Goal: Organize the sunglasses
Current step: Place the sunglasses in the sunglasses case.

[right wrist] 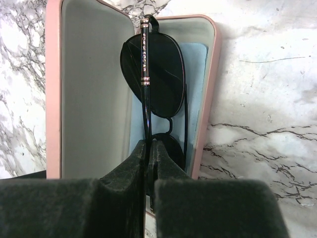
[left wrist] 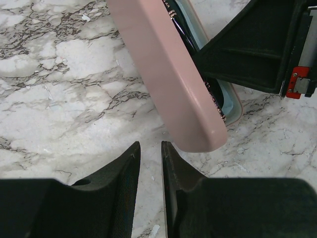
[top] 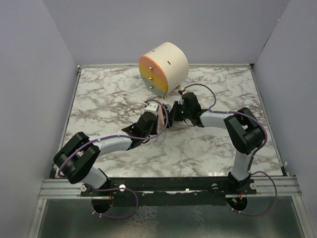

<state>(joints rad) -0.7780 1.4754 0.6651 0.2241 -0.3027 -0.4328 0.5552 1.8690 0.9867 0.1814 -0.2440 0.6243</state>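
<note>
The pink case (right wrist: 53, 99) lies open in the middle of the marble table (top: 99, 99), its lid raised. The sunglasses (right wrist: 157, 74) lie folded in its base on the light blue cloth (right wrist: 196, 74). My right gripper (right wrist: 150, 145) is shut on a thin black temple arm of the sunglasses, over the case. My left gripper (left wrist: 150, 146) is low over the marble just outside the lid (left wrist: 163, 74), its jaws nearly together with nothing between them. In the top view both grippers meet at the case (top: 161, 118).
A round cream drum (top: 162, 68) with an orange and yellow face and small knobs stands at the back middle. Grey walls close the table on the left, right and back. The right arm's black body (left wrist: 257, 44) shows beyond the case.
</note>
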